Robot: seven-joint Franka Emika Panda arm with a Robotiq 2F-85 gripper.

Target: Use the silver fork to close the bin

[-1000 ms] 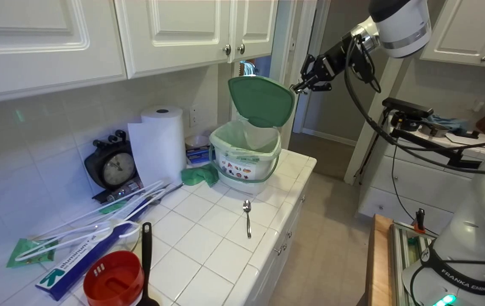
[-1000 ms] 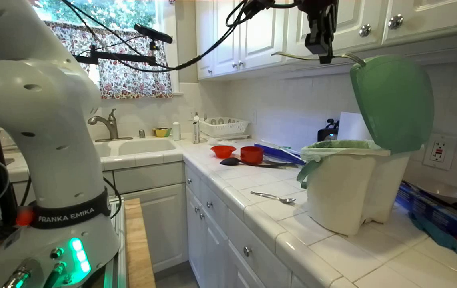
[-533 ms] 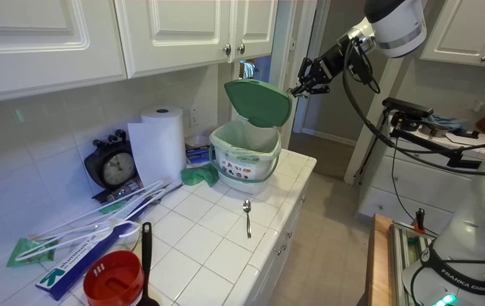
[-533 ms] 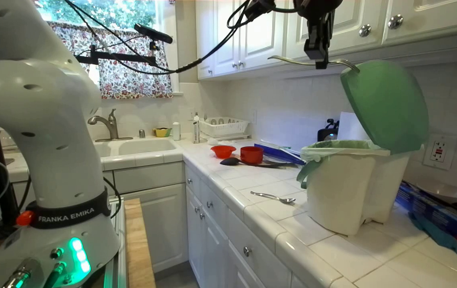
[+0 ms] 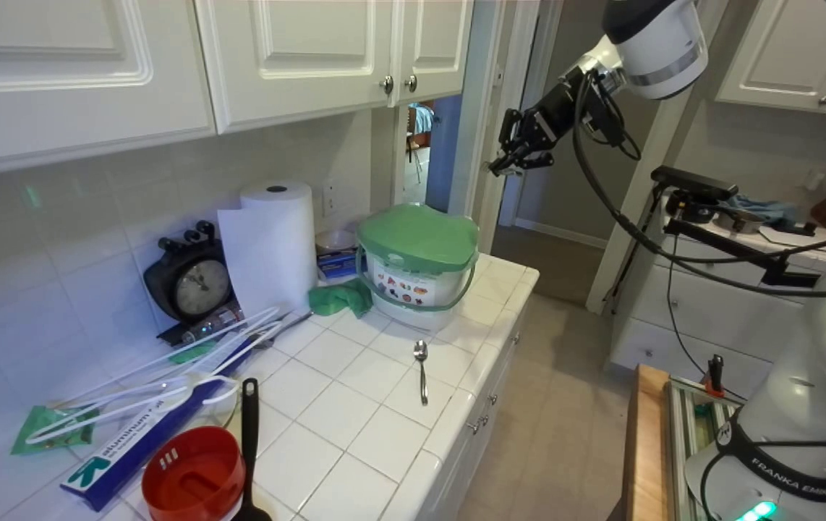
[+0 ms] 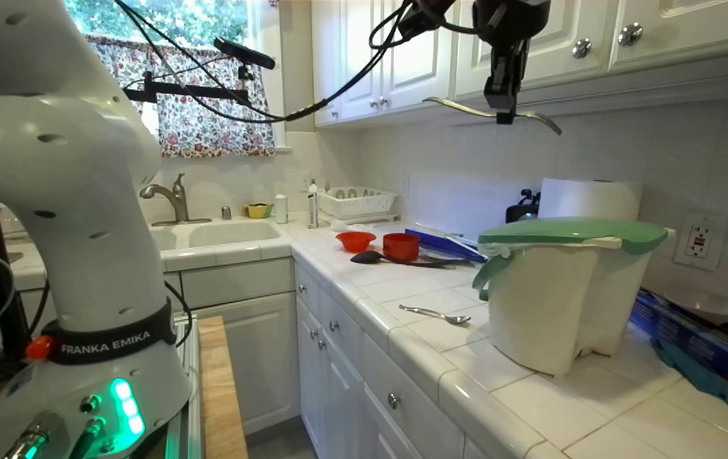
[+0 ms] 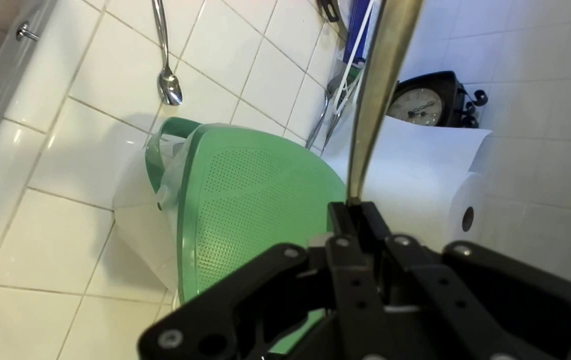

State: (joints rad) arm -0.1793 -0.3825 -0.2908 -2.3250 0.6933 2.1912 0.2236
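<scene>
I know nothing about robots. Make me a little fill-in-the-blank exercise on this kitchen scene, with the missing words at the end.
1. Between the slim, curved silver metal fork in the black gripper and the green plastic lid, the ____ sits lower.
2. The whitish plastic bin is ____ (open or closed).
3. The black-framed object with a round dial and pointers is a ____.
4. The round cup beside the long black-handled utensil is coloured ____.

Missing words: lid; closed; clock; red.

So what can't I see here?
Whitish plastic bin: inside hidden by its green plastic lid, all views.
Slim silver metal fork: middle hidden by the black gripper in an exterior view; one end beyond the wrist view's top edge.
Colourful printed label: wording too small in an exterior view.
</scene>
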